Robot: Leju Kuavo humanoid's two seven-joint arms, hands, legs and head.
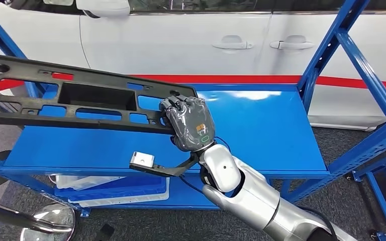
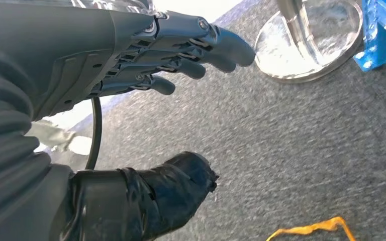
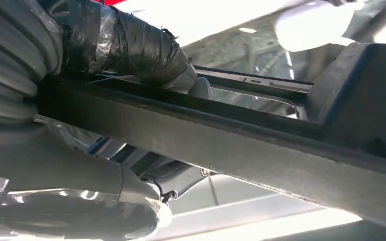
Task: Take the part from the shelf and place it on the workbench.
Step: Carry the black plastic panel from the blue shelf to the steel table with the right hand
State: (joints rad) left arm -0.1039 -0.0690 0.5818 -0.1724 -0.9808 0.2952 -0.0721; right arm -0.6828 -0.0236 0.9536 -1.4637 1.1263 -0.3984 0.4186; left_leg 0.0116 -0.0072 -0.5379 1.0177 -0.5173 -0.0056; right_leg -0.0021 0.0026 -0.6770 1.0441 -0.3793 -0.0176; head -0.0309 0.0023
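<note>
The right hand [image 1: 190, 123] is clamped on the near end of the part [image 1: 70, 98], a long black plastic panel with cut-outs, fingers curled over its edge. The part is off the shelf [image 1: 261, 130], held tilted above the blue deck and running out past the picture's left side in the head view. The right wrist view shows what the head view hides: the taped thumb [image 3: 130, 45] pressed on one face of the part's bar [image 3: 241, 145] and the fingers [image 3: 146, 173] wrapped under the other. The left hand [image 2: 146, 95] hangs by the floor in its own wrist view, fingers apart and straight, holding nothing. Below it lies grey carpet [image 2: 291, 150], with a round metal base [image 2: 311, 45] and a yellow strip [image 2: 311, 230] close by. Blue uprights [image 1: 362, 65] frame the shelf, a white tray [image 1: 115, 188] sits on its lower level, and a white car [image 1: 206, 35] with a red stripe stands behind.
</note>
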